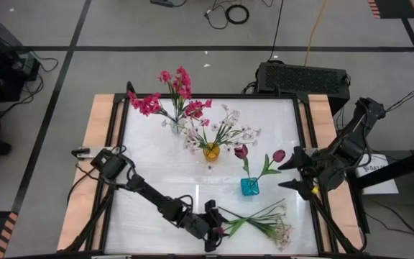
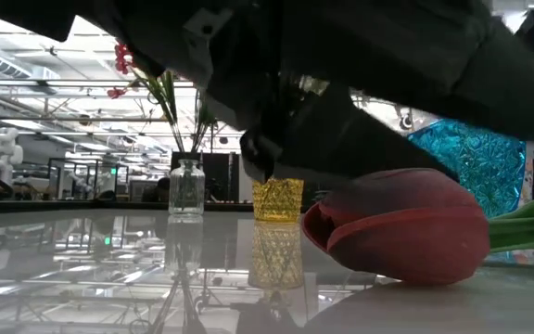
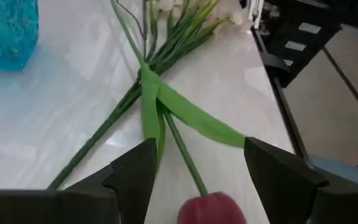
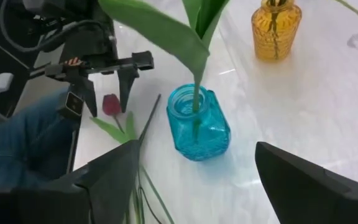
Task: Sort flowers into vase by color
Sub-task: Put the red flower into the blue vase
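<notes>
While no writing is legible, the left gripper (image 3: 194,171) stands open astride a tulip bud (image 3: 211,210), unclamped; the right gripper (image 4: 197,180) gapes empty before the blue vase (image 4: 197,124).

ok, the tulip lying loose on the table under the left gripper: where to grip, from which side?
Probably the bare stem just behind the tulip bud, before the leaf. It lies flat, so come straight down; the left gripper is open and straddles it.
</notes>
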Robot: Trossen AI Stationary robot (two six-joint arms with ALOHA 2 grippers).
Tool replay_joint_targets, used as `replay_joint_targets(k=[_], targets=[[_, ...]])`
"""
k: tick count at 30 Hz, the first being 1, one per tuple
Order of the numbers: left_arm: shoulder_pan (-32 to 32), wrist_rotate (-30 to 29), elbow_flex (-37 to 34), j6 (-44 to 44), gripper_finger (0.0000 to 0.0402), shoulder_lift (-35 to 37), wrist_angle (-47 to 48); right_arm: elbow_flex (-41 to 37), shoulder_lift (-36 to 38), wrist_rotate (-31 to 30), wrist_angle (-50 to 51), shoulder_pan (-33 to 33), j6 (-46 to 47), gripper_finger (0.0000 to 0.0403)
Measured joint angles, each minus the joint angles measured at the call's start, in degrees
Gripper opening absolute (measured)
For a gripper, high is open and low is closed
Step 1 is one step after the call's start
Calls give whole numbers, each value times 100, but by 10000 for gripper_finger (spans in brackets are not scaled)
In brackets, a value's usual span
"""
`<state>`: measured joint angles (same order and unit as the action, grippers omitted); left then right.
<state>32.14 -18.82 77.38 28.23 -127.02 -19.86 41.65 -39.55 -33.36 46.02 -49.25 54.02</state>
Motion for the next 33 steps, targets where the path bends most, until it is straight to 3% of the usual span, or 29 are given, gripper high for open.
replay_joint_targets(k=[13, 22, 33], targets=[[-231, 122, 9, 118, 249, 129, 1100, 0, -122, 80, -122, 0, 76, 312], [-56, -847, 4, -336, 249, 1264, 2724, 0, -209, 28, -506, -127, -4, 312], [215, -478, -10, -366, 248, 1295, 2450, 0, -968, 76, 152, -610, 828, 312]])
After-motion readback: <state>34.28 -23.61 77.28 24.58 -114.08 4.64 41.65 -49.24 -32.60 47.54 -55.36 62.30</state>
